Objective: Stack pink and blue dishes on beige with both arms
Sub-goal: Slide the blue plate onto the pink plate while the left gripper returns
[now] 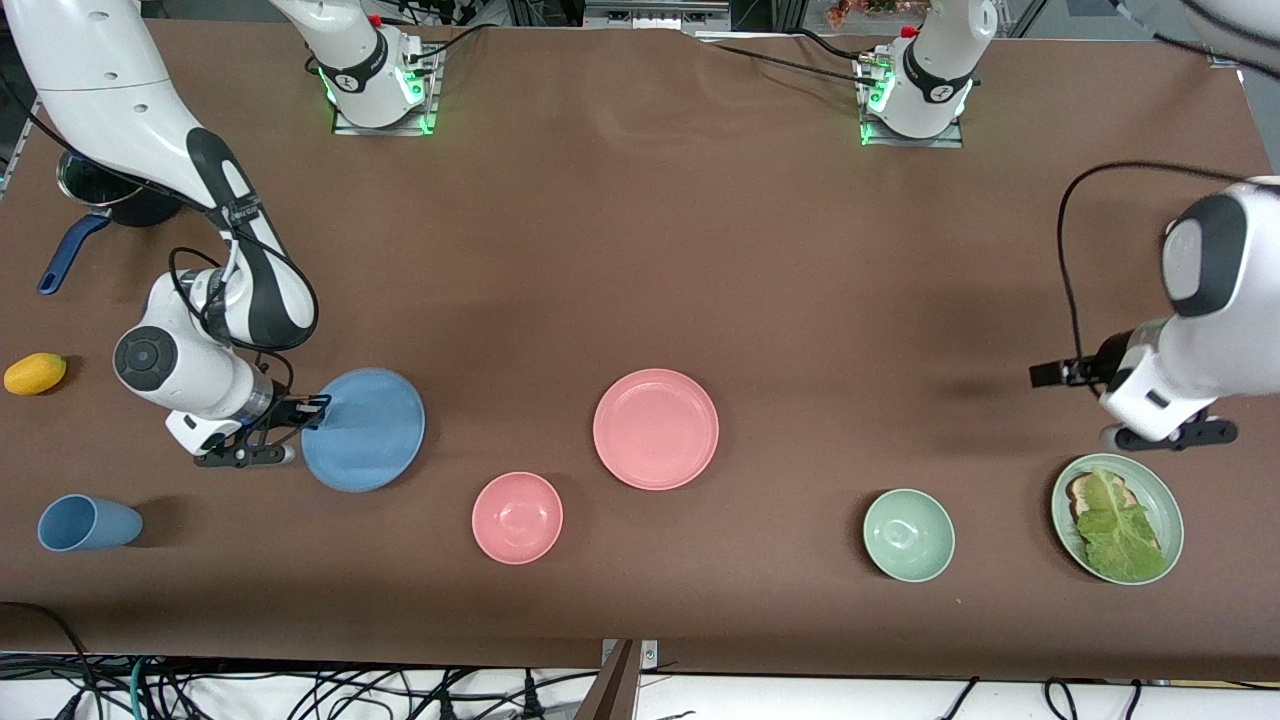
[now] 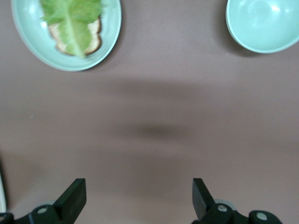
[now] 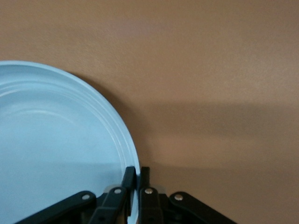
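Observation:
My right gripper [image 1: 314, 410] [image 3: 138, 172] is shut on the rim of the blue plate [image 1: 365, 430] [image 3: 56, 149], at the edge toward the right arm's end of the table. Alone near the table's middle lies the pink plate [image 1: 655, 428]. Only a sliver of the beige plate shows, at the left edge of the left wrist view. Toward the left arm's end, my left gripper [image 1: 1172, 436] [image 2: 138, 186] hangs open over bare cloth, nothing between its fingers, just beside the lettuce plate.
A small pink bowl [image 1: 517, 517] sits nearer the front camera than the two plates. A green bowl [image 1: 908, 534] [image 2: 261, 23] and a green plate with lettuce [image 1: 1160, 500] [image 2: 110, 37] lie under the left arm. A blue cup [image 1: 88, 523], a yellow fruit [image 1: 35, 373] and a dark pan [image 1: 100, 195] crowd the right arm's end.

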Controlling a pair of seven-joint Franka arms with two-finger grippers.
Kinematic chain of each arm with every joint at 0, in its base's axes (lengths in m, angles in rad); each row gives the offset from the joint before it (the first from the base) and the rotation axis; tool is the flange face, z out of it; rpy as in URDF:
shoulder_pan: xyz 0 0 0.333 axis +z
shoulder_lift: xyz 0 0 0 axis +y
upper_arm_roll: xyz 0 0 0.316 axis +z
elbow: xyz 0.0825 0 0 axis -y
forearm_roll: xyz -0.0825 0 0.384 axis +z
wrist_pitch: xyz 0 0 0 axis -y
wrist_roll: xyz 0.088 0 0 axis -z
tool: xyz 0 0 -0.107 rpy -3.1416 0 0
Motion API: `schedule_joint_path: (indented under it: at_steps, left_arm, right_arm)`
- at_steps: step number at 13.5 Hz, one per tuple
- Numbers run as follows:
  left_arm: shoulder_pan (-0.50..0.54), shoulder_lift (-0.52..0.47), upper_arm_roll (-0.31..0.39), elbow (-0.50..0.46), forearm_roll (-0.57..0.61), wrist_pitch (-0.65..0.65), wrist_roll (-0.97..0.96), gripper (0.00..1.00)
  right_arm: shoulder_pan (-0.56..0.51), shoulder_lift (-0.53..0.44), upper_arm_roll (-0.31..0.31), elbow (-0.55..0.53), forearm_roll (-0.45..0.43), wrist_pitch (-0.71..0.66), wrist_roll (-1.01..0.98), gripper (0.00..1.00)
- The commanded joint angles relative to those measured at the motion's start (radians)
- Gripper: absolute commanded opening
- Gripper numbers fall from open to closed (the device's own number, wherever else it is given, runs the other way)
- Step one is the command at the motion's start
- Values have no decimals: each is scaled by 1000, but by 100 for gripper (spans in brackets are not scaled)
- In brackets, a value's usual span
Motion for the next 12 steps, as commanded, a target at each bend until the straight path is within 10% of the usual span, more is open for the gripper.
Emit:
schedule_joint_path:
  at_steps: [1, 6, 12]
  left_arm:
    - [-76, -150, 89, -69, -81, -77, 70, 100]
    - [-79, -294, 83, -42, -97, -141, 76, 100]
    - [-89, -314, 78, -31, -98, -138, 84, 100]
  right_arm:
    - [-5, -35, 19, 43, -6, -98, -13, 0]
    - [5, -46, 134, 354, 4, -513, -13, 0]
    - [88, -44, 151, 444, 108, -578, 71, 0]
